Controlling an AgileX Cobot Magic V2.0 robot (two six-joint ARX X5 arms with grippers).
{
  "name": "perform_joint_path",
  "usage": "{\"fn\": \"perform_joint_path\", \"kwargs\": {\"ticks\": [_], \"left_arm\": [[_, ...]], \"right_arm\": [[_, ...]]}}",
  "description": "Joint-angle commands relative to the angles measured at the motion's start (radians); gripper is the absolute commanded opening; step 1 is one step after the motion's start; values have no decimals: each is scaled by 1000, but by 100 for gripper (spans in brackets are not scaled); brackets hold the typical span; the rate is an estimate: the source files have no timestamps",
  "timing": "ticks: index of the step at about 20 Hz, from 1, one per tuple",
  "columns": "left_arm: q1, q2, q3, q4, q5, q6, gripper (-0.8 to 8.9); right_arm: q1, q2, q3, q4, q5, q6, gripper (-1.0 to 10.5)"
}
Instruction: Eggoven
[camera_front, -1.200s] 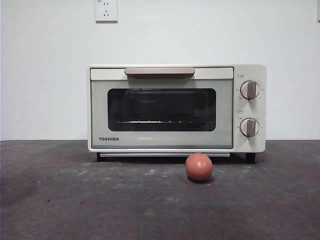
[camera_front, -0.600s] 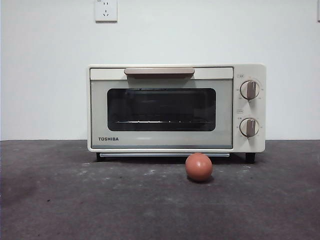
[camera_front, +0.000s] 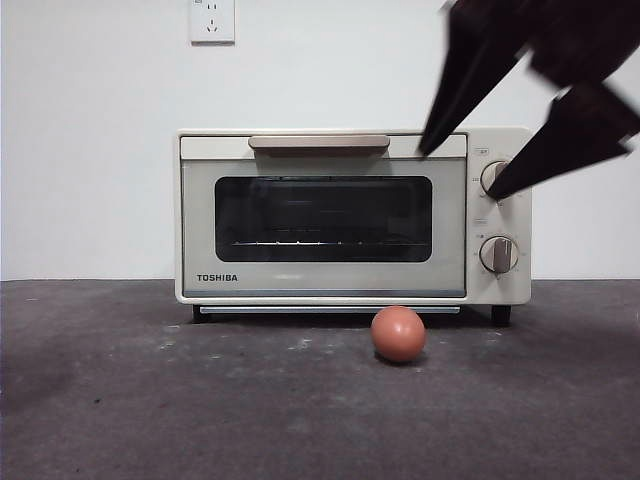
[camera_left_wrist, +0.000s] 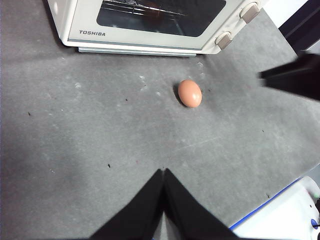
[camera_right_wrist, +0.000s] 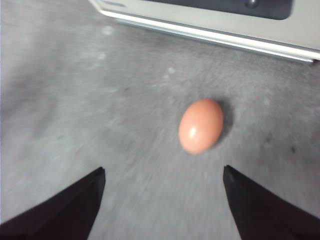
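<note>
The reddish-brown egg lies on the dark grey table just in front of the cream TOSHIBA oven, below the right end of its shut glass door. High at the front view's top right, my right gripper hangs open above the egg, its blurred jaws in front of the oven's upper knob. Seen from the right wrist, the egg lies ahead of the spread right gripper, nearer one jaw. My left gripper is shut and empty, well back from the egg and oven.
A wall socket sits above the oven. A white object with a blue edge lies at the table's near corner beside the left arm. The right arm's dark tip shows in the left wrist view.
The right gripper has come into the front view from the top right, open and blurred by motion. Egg and oven have not moved.
</note>
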Motion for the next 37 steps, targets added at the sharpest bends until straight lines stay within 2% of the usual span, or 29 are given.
{"fn": "perform_joint_path", "kwargs": {"ticks": [1, 3, 6, 8, 17, 27, 29, 34, 37], "left_arm": [[-7, 5, 16, 13, 6, 14, 7], [-18, 5, 16, 13, 6, 14, 7], [-32, 5, 16, 13, 6, 14, 7], [-40, 5, 16, 12, 6, 14, 7], [-57, 5, 16, 11, 5, 14, 7], [-57, 5, 16, 12, 5, 14, 7], [-57, 5, 16, 12, 5, 14, 7], [-57, 5, 16, 13, 5, 14, 7], [-57, 6, 16, 29, 5, 12, 7]], "right_arm": [[50, 113, 22, 63, 81, 46, 377], [72, 206, 51, 68, 144, 46, 377], [86, 321, 112, 82, 154, 46, 377], [92, 387, 157, 77, 201, 45, 377], [93, 545, 224, 75, 224, 44, 376], [93, 596, 224, 100, 225, 47, 331], [93, 596, 224, 100, 232, 50, 276], [93, 596, 224, 87, 214, 49, 30], [93, 592, 224, 84, 196, 49, 3]]}}
